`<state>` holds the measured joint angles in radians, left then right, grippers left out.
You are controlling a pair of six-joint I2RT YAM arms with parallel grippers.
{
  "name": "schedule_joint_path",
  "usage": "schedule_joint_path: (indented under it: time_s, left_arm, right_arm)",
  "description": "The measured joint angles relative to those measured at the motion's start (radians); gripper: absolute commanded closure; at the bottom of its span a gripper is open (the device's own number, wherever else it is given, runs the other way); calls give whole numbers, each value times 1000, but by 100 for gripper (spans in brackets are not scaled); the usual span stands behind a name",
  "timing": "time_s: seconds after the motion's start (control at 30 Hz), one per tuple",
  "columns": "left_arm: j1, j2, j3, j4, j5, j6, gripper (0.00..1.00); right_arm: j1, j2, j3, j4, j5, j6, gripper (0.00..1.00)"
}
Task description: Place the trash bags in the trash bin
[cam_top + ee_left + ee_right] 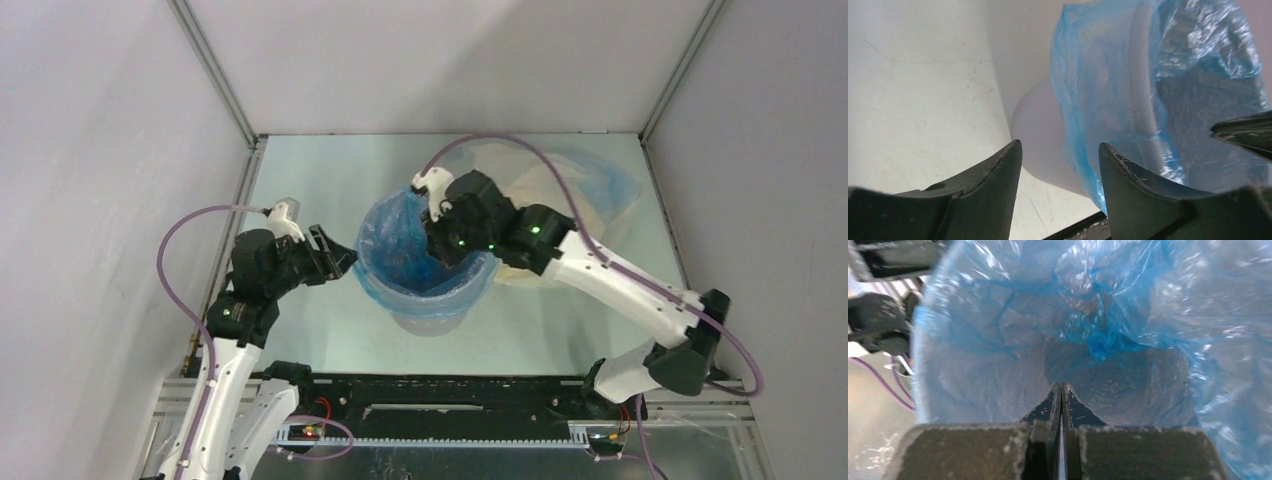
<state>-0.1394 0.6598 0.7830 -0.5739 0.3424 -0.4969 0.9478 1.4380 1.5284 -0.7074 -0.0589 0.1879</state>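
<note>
A: Where is the bin?
B: The bin (432,312) is seen mid-table (300,190). It is lined by the blue bag (395,235), and the film is draped over its lip.
A: Other bags?
B: A cream and pale-blue bag heap (590,180) is seen on the table behind the right arm (610,275), just beside the bin.
A: Pincers?
B: The left gripper (338,260) is held wide and empty near the bin's left side, not touching. The right gripper (1062,392) is set inside the blue bag, its 2 fingers (1053,405) pressed together. Nothing is seen between them.
</note>
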Motion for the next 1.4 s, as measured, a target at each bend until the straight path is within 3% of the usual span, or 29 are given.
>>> schedule_joint_path:
  time_s: [0.3,0.63,1.4]
  left_arm:
    - [0,23,-90,21,56,-10,43]
    - [0,45,-137,69,66,-29,54]
    - [0,47,-149,142,108,-53,55]
  right_arm:
    - [67,126,-2,-71,110,-24,100]
    - [72,212,-35,-80,127,-47,100]
    - [69,399,-71,-91,116,-46,100]
